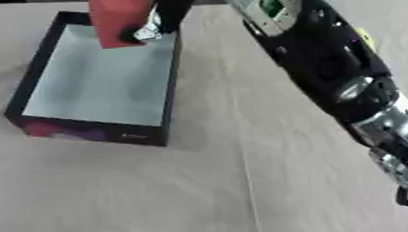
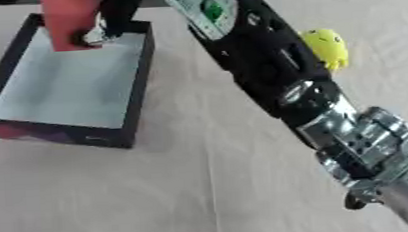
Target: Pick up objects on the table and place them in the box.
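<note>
A red object (image 1: 117,15) hangs over the far part of the dark box (image 1: 94,132), whose inside is pale. My right hand (image 1: 165,12) is shut on it, dark fingers along its right side and a silver tip at its lower edge. The right arm (image 2: 275,69) runs from the lower right corner up to the box. A small yellow object (image 2: 326,47) lies on the table right of the arm; in the left eye view the arm hides most of it. The left hand shows in no view.
The table (image 1: 203,188) is covered with a light beige cloth. The box stands at the upper left, slightly askew. The arm crosses the right half of both views.
</note>
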Controlling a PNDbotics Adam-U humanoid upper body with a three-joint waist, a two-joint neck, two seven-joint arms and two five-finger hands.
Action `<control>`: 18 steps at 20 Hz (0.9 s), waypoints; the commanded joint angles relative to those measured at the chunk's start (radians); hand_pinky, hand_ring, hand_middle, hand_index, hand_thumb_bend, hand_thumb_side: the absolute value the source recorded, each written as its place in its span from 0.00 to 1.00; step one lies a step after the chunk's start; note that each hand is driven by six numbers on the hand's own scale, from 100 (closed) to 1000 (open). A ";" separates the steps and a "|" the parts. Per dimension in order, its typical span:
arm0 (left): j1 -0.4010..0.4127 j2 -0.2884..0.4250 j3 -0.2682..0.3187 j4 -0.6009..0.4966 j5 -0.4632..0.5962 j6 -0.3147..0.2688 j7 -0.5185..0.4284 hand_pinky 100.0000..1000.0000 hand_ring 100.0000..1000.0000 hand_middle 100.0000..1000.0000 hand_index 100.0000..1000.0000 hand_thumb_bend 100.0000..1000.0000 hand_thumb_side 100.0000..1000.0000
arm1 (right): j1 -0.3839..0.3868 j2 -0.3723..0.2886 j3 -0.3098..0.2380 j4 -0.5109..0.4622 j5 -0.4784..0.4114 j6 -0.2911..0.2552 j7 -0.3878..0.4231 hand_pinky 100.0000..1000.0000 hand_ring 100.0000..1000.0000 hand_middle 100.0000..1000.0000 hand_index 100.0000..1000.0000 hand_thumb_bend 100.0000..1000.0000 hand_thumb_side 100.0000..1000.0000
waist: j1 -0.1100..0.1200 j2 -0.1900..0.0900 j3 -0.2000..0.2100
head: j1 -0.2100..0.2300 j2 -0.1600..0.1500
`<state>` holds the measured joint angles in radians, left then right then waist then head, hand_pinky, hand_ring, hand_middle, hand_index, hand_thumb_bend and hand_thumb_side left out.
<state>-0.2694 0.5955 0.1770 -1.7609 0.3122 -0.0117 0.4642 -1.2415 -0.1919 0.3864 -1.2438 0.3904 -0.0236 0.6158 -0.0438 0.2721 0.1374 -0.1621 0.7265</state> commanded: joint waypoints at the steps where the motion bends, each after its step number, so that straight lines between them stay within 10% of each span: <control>1: -0.024 0.011 0.012 0.023 0.013 0.002 -0.007 0.77 0.72 0.76 0.82 0.51 0.65 | -0.023 0.041 0.007 -0.013 0.015 0.013 -0.040 0.80 0.49 0.46 0.58 0.20 0.00 | 0.004 -0.018 0.006 | -0.013 -0.001; 18: -0.103 -0.037 -0.028 0.132 0.011 -0.029 -0.088 0.77 0.71 0.76 0.82 0.53 0.63 | -0.015 0.145 0.046 0.031 0.127 0.011 -0.222 0.82 0.50 0.48 0.59 0.23 0.00 | -0.010 0.013 0.052 | -0.067 -0.007</control>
<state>-0.3605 0.5435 0.1467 -1.6211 0.3277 -0.0392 0.3825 -1.2319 -0.0472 0.4376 -1.2045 0.5079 -0.0110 0.4017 -0.0626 0.2986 0.1861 -0.2250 0.7261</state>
